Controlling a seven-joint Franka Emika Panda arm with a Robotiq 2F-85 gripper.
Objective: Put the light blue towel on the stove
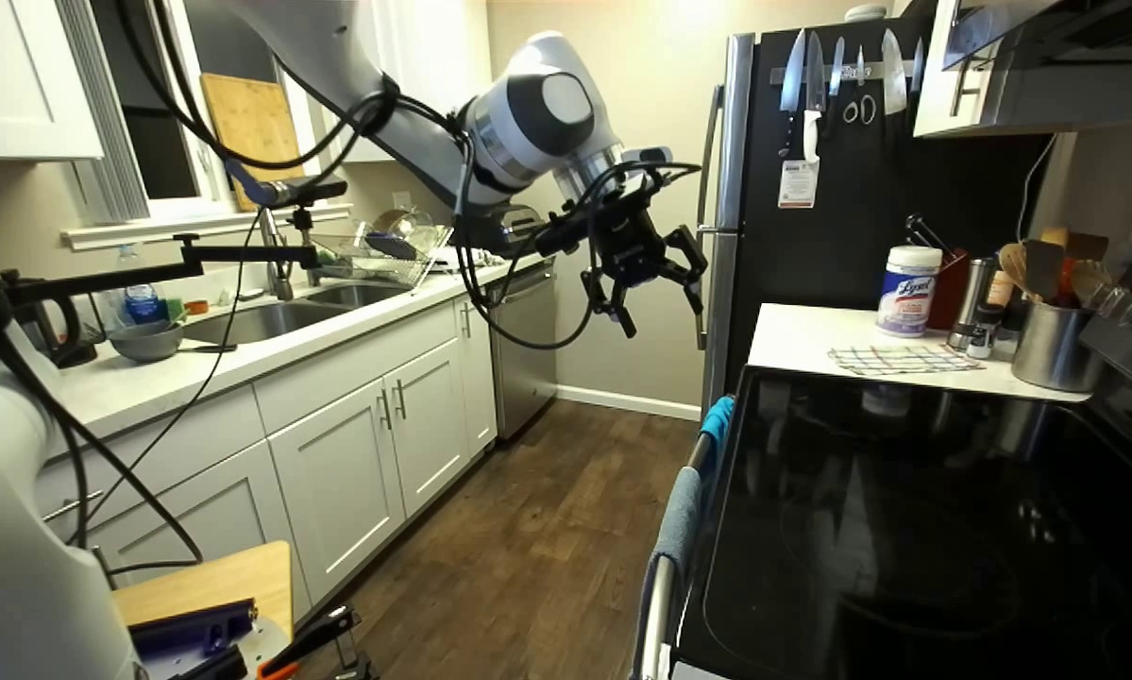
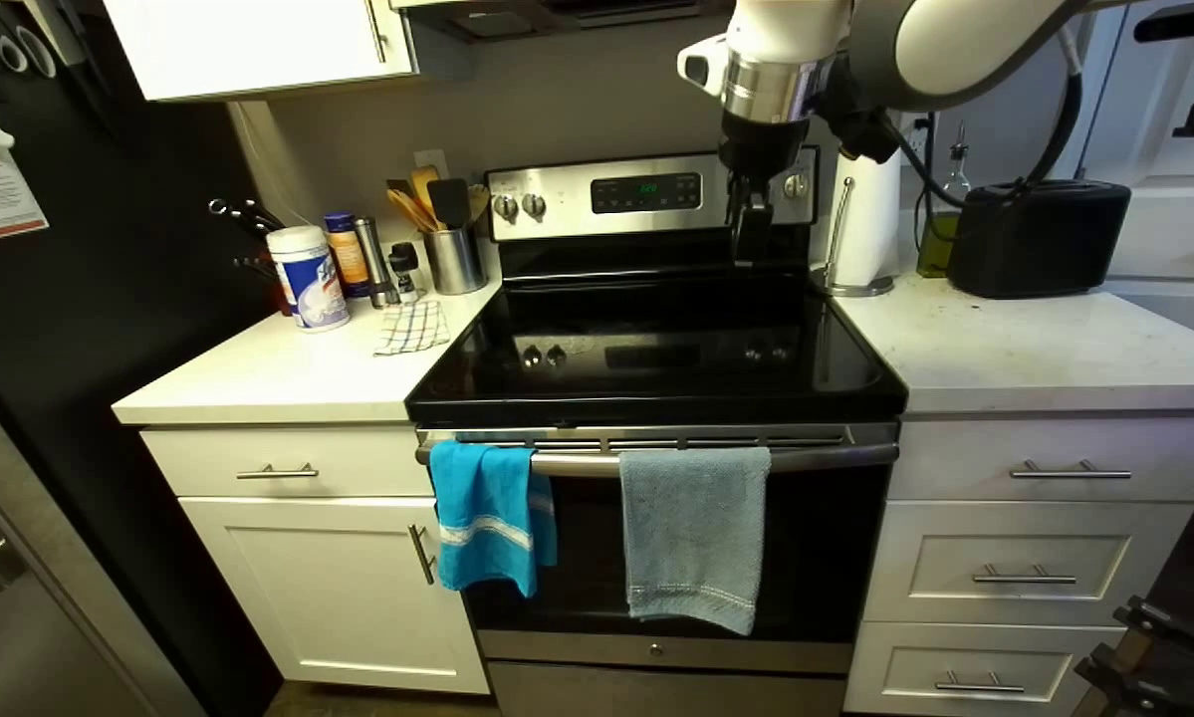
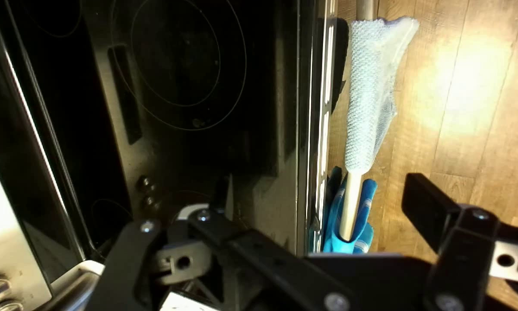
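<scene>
The light blue towel is pale and greyish and hangs folded over the oven handle. It also shows in an exterior view and in the wrist view. The stove has a flat black glass top, seen also in an exterior view and the wrist view. My gripper is open and empty, in the air above and apart from the towel. In the wrist view its fingers are spread wide, with the handle and towels below between them. It also shows in an exterior view.
A bright blue towel with a white stripe hangs on the same handle beside the light blue one. A wipes canister, a utensil holder and a checkered cloth stand or lie beside the stove. A toaster and paper towel roll stand opposite.
</scene>
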